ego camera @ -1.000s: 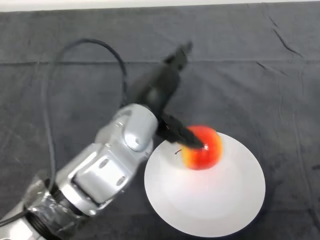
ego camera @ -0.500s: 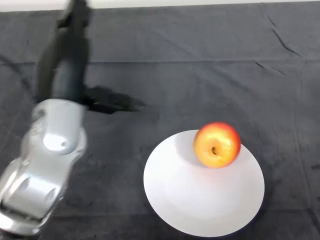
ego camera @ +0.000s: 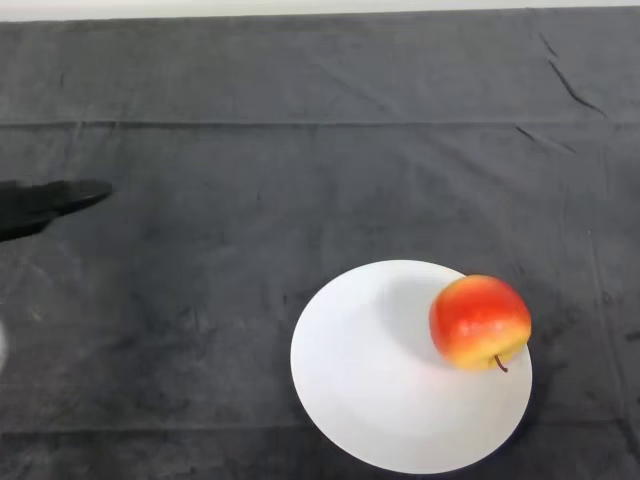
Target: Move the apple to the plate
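A: What lies nearest the robot?

B: The plate [ego camera: 380, 400], white and round, low in the view and right of centre. Its near rim almost reaches the bottom edge. It sits flat on the dark cloth [ego camera: 300, 180].

A: And the apple?

B: The apple [ego camera: 480, 321] is on the plate, at its right side, close to the rim there. It is red above and yellow below, tipped on its side, with the stem pointing down and to the right, toward the robot. It casts a soft shadow on the plate to its left.

A: Is anything touching it?

B: No. It rests on the plate alone.

A: Where is the hand?

B: Only a dark tip of the hand [ego camera: 45, 203] shows at the left edge, about halfway up, well apart from plate and apple. It reaches in from the edge and narrows to a point toward the right. It holds nothing that I can see.

A: Are its fingers spread or closed?

B: I cannot tell. Too little of it is in view to say how they stand.

A: And farther off?

B: Just the cloth, running to the far side of the table. A crease crosses it from left to right in the upper part, and some small wrinkles mark the upper right. Beyond the cloth a thin pale strip [ego camera: 200, 8] runs along the top edge.
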Motion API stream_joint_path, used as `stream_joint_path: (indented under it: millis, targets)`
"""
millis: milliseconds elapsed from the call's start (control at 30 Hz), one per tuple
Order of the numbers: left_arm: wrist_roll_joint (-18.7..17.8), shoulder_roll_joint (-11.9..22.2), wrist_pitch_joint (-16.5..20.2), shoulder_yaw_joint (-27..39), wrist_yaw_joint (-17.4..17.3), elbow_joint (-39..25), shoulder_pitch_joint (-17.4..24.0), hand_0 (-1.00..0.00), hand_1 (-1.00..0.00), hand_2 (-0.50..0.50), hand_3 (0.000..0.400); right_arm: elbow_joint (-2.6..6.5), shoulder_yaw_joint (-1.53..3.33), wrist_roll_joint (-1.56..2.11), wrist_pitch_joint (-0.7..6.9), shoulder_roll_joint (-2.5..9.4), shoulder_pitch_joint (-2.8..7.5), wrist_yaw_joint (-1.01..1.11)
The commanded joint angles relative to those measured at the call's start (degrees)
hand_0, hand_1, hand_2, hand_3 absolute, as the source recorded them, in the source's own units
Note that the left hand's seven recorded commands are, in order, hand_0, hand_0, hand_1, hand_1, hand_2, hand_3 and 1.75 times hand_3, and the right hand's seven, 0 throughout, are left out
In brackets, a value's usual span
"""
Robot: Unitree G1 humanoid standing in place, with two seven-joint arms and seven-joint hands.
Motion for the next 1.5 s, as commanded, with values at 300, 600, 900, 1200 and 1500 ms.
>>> stream_joint_path:
  millis: [300, 600, 900, 1200, 1500]
  targets:
    - [-1.4, -1.5, -4.6, 15.2, 1.8, -5.7, 10.1, 0.0, 0.0, 0.0, 0.0, -1.32, -0.61, 1.63, 0.09, -0.42, 0.88, -0.16]
    - [-3.6, -4.4, -7.1, 24.6, 2.6, -7.2, 16.1, 0.0, 0.0, 0.0, 0.0, -1.25, -0.63, 1.65, 0.1, -0.45, 0.85, -0.14]
    - [-5.9, -5.5, -8.1, 31.1, 2.9, -7.4, 19.2, 0.0, 0.0, 0.0, 0.0, -1.15, -0.65, 1.66, 0.12, -0.5, 0.81, -0.12]
    - [-8.4, -6.5, -10.2, 36.9, 3.0, -7.0, 22.4, 0.0, 0.0, 0.0, 0.0, -1.04, -0.67, 1.67, 0.12, -0.55, 0.77, -0.09]
    - [-8.3, -6.9, -10.8, 37.6, 4.7, -6.0, 22.9, 0.0, 0.0, 0.0, 0.0, -0.95, -0.69, 1.67, 0.12, -0.59, 0.74, -0.06]
